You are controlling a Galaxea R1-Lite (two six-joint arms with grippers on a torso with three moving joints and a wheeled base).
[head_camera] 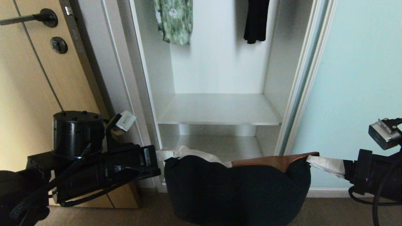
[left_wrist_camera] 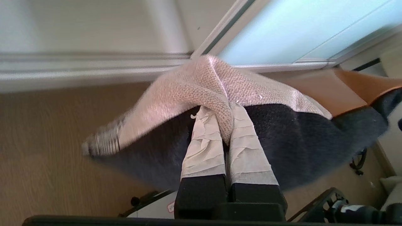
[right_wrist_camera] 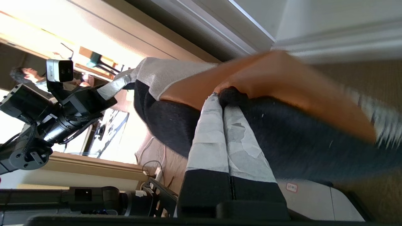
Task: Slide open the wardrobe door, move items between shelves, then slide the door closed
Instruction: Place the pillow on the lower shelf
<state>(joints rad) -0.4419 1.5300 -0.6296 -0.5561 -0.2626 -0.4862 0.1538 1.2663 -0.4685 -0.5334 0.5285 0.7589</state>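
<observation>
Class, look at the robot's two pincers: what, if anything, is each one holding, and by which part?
Both grip the cushion: the left pincer pinches its white knitted end, the right pincer its opposite upper edge, where black and rust-orange cloth meet.

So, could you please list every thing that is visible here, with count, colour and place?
sliding wardrobe door: one, pale blue-green, slid open to the right
shelves: two, white, inside the wardrobe
cushion: one, black with orange and white, hanging between both pincers before the wardrobe
green floral garment: one, hanging top left
black garment: one, hanging top right
wooden door: one, tan, far left
left pincer: shut on the cushion
right pincer: shut on the cushion
</observation>
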